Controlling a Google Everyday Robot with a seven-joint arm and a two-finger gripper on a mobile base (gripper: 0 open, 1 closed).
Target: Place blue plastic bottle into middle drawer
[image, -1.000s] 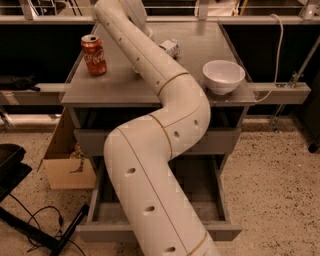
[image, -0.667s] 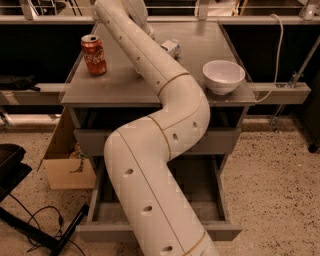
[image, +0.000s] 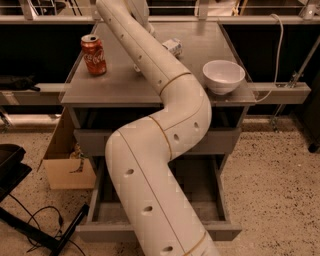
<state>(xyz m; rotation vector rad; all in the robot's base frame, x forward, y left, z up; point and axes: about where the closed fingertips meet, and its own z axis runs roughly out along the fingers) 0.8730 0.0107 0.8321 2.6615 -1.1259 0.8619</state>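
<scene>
Speckled flooring surrounds a grey bench [image: 120,90] backed by a light metal railing. Against the views taken a second earlier we record one change: the pincer has closed, while can, bottle and bowl all sit where they sat. Taking the scene from the left, we count one open cardboard box [image: 67,167] on the floor beside the cabinet, then one red Coca-Cola can [image: 94,55] upright near the bench's left edge. Next comes the single white arm [image: 160,145], which rises from the bottom of the view, bends over the bench front and runs back across the top, masking the middle of both drawer fronts. Its pincer [image: 142,13] is hidden behind the arm, low over the bench top beside the bottle, and we cannot tell whether it is clamped on anything. Just right of the arm lies one blue plastic bottle [image: 173,46], on its side on the bench top, partly hidden and well apart from the can. Below, we count two drawers: the upper drawer [image: 92,142] closed, and the middle drawer [image: 200,192] pulled out, with nothing in the parts we can see. One white bowl [image: 223,76] stands at the right edge. In our judgement the drawer is ready, but the bottle has yet to be lifted and lowered in.
</scene>
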